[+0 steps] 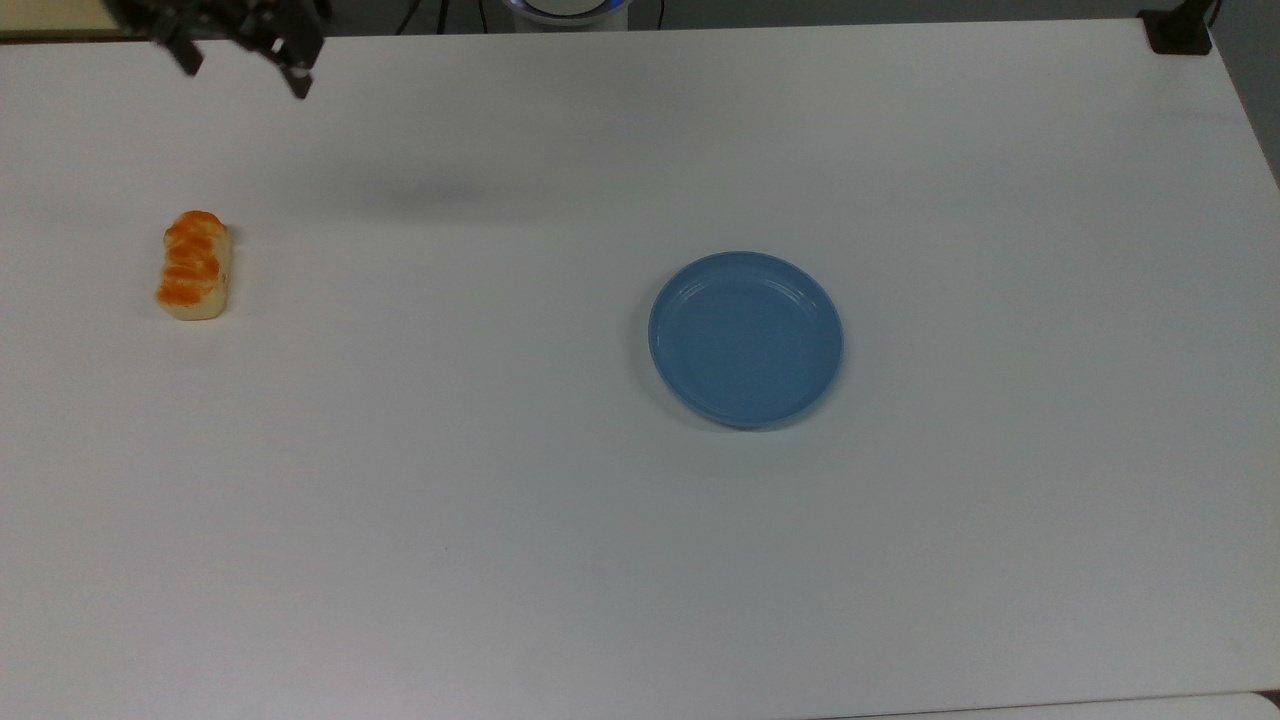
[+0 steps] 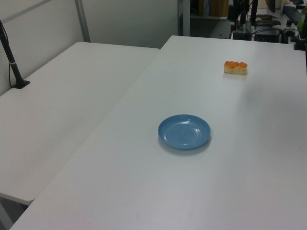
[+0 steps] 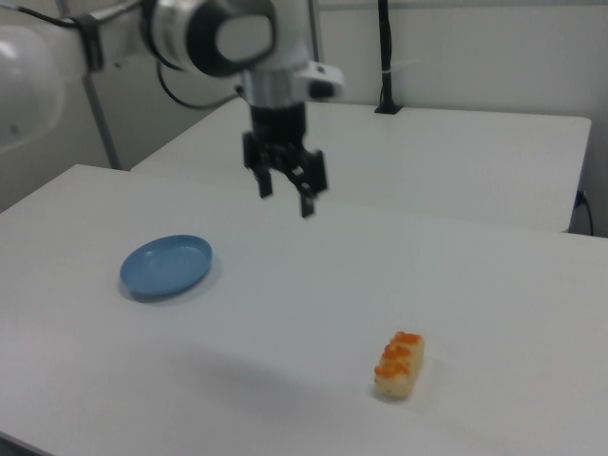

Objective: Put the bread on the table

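The bread, a small loaf with an orange-brown segmented top, lies by itself on the white table near the top view's left edge. It also shows at the far end of the table in the left view and low at the right view's right. My gripper hangs high above the table at the top view's upper left, open and holding nothing, well apart from the bread. In the right view the gripper hovers in the air, its fingers spread, between the plate and the bread.
A round blue plate sits bare near the table's middle. A second white table adjoins on the left view's left, with a black post on it. A black clamp sits at the top view's upper right corner.
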Tool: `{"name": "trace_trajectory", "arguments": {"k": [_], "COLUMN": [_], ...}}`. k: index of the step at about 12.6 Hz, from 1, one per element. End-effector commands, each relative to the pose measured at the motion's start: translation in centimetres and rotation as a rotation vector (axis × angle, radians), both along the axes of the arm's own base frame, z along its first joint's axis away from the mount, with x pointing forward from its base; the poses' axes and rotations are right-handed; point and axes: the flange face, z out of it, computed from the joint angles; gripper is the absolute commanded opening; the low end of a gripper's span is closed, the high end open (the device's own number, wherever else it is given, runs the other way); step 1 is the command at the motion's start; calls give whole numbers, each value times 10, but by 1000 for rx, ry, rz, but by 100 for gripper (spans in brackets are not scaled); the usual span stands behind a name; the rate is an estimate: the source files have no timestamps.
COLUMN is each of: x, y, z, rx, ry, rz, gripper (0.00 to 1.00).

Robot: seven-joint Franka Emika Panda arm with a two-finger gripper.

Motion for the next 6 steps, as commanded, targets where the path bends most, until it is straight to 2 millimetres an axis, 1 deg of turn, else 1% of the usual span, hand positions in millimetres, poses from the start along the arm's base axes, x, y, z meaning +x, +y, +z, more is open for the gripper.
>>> {"name": "trace_trajectory", "arguments": {"k": [1, 2, 3, 5, 6], "x": [-11, -13, -21, -30, -33], "y": [70, 90, 121, 145, 157], "z": [46, 50, 54, 53, 52], "rx": [1, -1, -12, -27, -34], "ry": [-46, -47, -34, -21, -19], "rz": [-171, -165, -120, -22, 75], "gripper": [100, 100, 100, 100, 100]}}
